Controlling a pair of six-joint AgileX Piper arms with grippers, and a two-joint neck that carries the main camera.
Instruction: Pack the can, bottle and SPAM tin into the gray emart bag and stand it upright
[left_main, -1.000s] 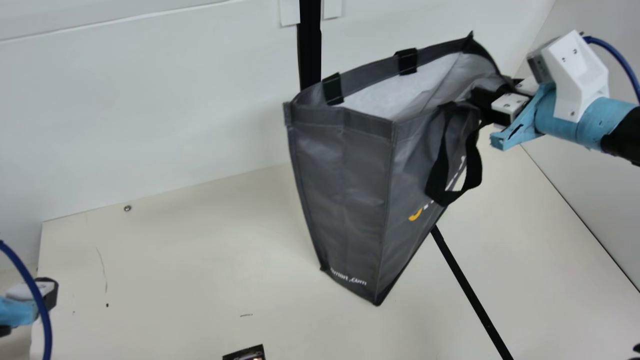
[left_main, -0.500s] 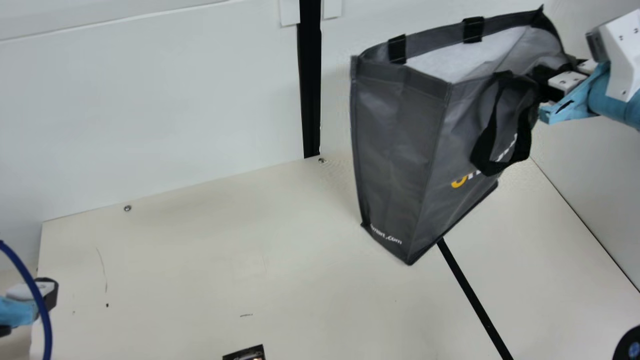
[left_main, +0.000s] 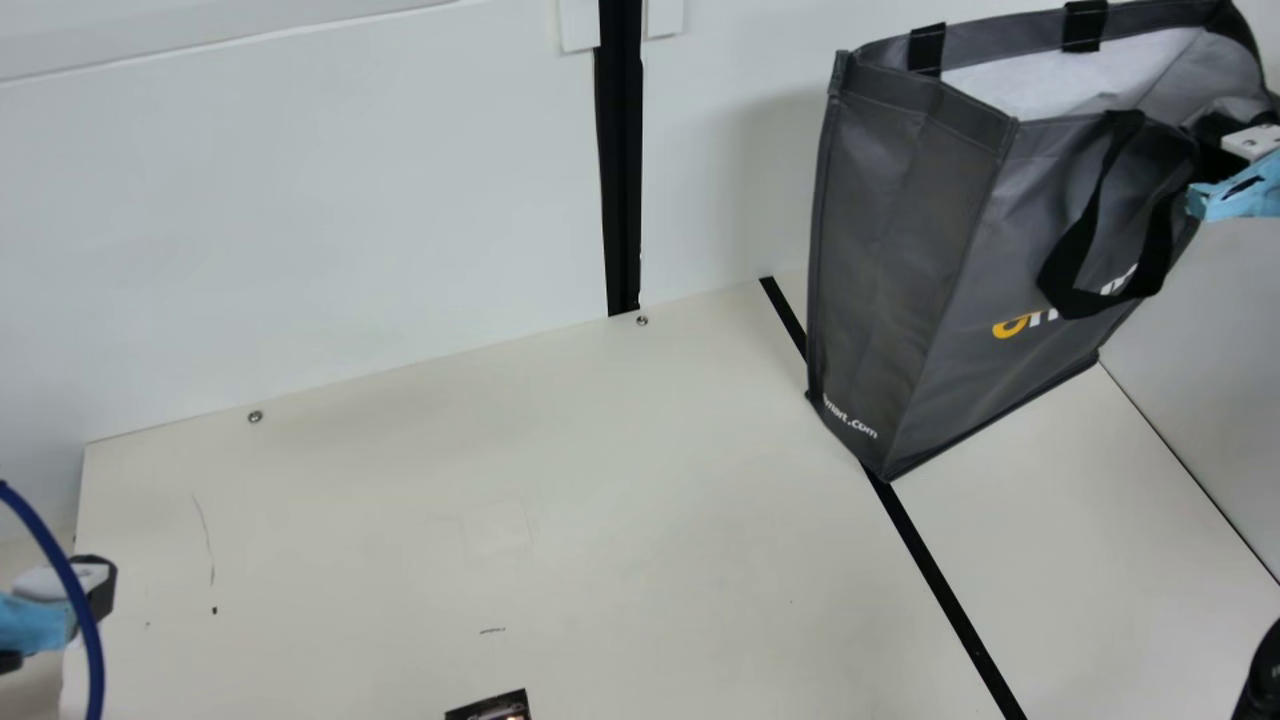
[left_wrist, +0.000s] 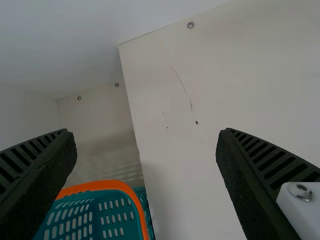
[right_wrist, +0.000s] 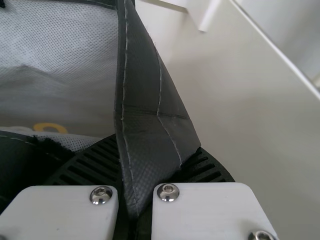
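Low on the emart bag (left_main: 890, 260), white print (left_main: 850, 417); yellow mark (left_main: 1010, 328) higher.

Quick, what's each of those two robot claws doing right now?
Left gripper: open, holding nothing.
Right gripper: closed on the top edge of the gray bag.

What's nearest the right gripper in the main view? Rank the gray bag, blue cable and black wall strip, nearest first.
1. Gray bag, held by the right gripper.
2. Black wall strip, centre back.
3. Blue cable, far left.
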